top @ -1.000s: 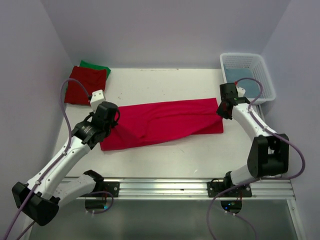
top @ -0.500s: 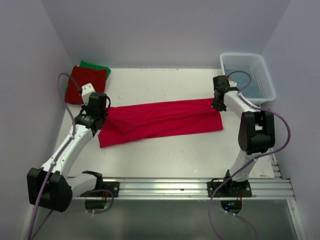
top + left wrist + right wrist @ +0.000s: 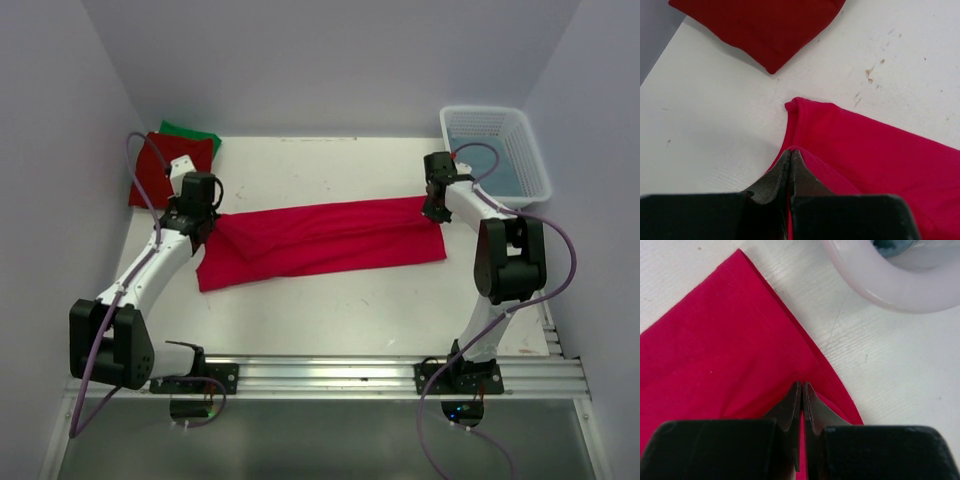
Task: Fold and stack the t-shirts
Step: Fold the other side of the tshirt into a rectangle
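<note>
We see the crimson-pink t-shirt (image 3: 330, 240) lying as a long band across the middle of the bench (image 3: 330, 310), running left to right between the two tools. The left tool (image 3: 790, 152) sits at the shirt's left end. Its jaws are pressed together, with a ridge of the cloth pinched at their tips, and a small hemmed corner juts out just beyond them. The right tool (image 3: 801, 387) sits at the shirt's far right corner, with its jaws likewise closed on a pinch of fabric beside the hem.

The shirt is folded lengthwise, with soft creases running along it. It has a straight stitched edge at the right end and a looser, slanting left end.

In the far left corner of the bench a folded darker red t-shirt (image 3: 160, 170) lies on a green t-shirt (image 3: 195, 135), apart from the left tool. The white latticed basket (image 3: 533, 150) stands at the far right, near the right tool, with something bluish inside.
</note>
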